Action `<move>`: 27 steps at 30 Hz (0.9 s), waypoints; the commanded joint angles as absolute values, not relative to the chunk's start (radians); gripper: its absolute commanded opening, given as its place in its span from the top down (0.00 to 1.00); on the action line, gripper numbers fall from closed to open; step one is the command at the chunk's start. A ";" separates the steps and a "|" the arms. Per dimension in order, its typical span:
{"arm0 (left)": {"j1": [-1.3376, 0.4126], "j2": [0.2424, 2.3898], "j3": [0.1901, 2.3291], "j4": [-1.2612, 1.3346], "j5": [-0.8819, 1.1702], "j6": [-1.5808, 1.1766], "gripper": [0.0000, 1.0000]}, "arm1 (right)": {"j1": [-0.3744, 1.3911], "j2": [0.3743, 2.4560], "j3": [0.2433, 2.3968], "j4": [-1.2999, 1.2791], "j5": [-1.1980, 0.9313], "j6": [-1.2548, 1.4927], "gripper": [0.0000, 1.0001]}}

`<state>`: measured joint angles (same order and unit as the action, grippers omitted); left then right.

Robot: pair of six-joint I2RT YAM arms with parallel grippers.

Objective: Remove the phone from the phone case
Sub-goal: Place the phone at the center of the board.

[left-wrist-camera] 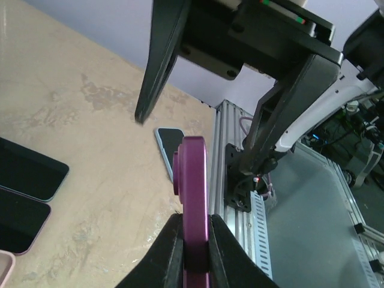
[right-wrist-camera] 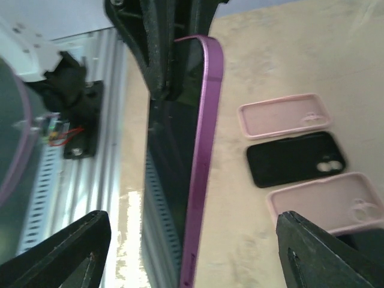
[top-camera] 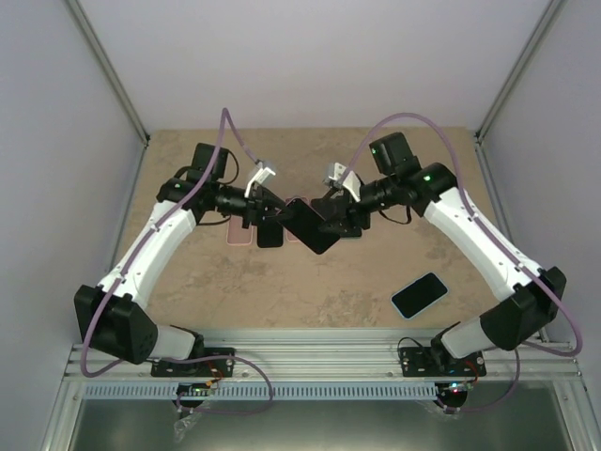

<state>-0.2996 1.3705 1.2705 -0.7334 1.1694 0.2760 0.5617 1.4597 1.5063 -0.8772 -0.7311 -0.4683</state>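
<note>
A purple phone case (right-wrist-camera: pixel 203 144) stands on edge in the air, and the phone's dark screen (right-wrist-camera: pixel 171 150) shows in it. My left gripper (left-wrist-camera: pixel 195 227) is shut on one end of the case (left-wrist-camera: pixel 194 180), a finger pressed to each flat side. From above, the case and phone (top-camera: pixel 310 225) hang between my left gripper (top-camera: pixel 268 211) and my right gripper (top-camera: pixel 340 222). My right gripper (right-wrist-camera: pixel 195 252) is open, with its fingertips (right-wrist-camera: pixel 66 252) standing wide on either side of the case and not touching it.
On the table below lie a pink case (right-wrist-camera: pixel 282 114), a black case (right-wrist-camera: pixel 297 159) and another pink case (right-wrist-camera: pixel 327 201). A separate phone (top-camera: pixel 419 294) lies face up at the front right. The metal base rail (top-camera: pixel 319 362) runs along the near edge.
</note>
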 commanded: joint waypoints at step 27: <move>-0.353 1.349 1.250 -0.586 1.157 0.173 0.76 | 0.539 1.521 1.488 -0.931 -1.044 -0.257 0.99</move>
<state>-0.3515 1.3525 1.2469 -0.7105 1.1847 0.2764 0.5510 1.5467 1.4982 -0.9867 -0.9997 -0.3267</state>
